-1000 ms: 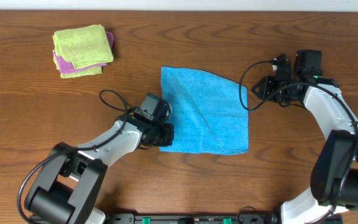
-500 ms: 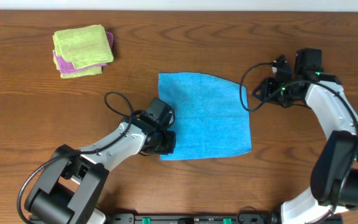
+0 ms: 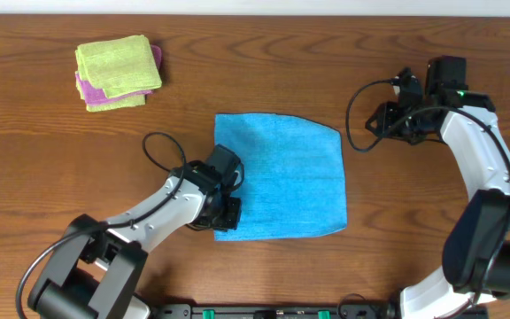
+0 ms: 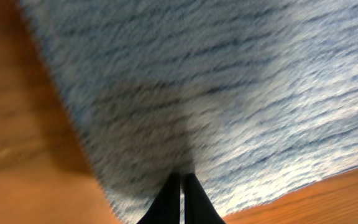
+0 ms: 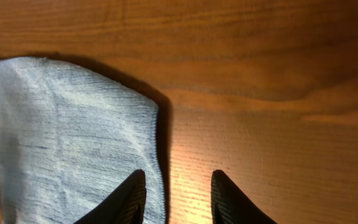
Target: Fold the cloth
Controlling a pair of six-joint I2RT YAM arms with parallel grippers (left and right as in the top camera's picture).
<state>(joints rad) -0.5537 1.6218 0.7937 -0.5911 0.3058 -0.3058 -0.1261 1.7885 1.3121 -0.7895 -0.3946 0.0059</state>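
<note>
The cloth (image 3: 286, 177), sky-blue and plain, lies spread flat in the middle of the wooden table. My left gripper (image 3: 229, 215) is at its lower left edge. In the left wrist view the cloth (image 4: 229, 87) fills most of the frame, and the left gripper (image 4: 182, 178) is shut, its tips pinching the fabric. My right gripper (image 3: 377, 124) hovers to the right of the cloth's upper right corner, apart from it. In the right wrist view the right gripper (image 5: 176, 180) stands open, with the cloth's (image 5: 73, 137) edge lying below the gap between its fingers.
A folded lime-green cloth (image 3: 118, 64) sits on a purple cloth (image 3: 87, 89) at the table's far left. A black cable (image 3: 162, 151) loops off the left arm. Bare wooden table (image 3: 414, 204) surrounds the cloth.
The left gripper has dragged the cloth leftward and toward the front edge, flattening it. The right gripper has opened a little wider.
</note>
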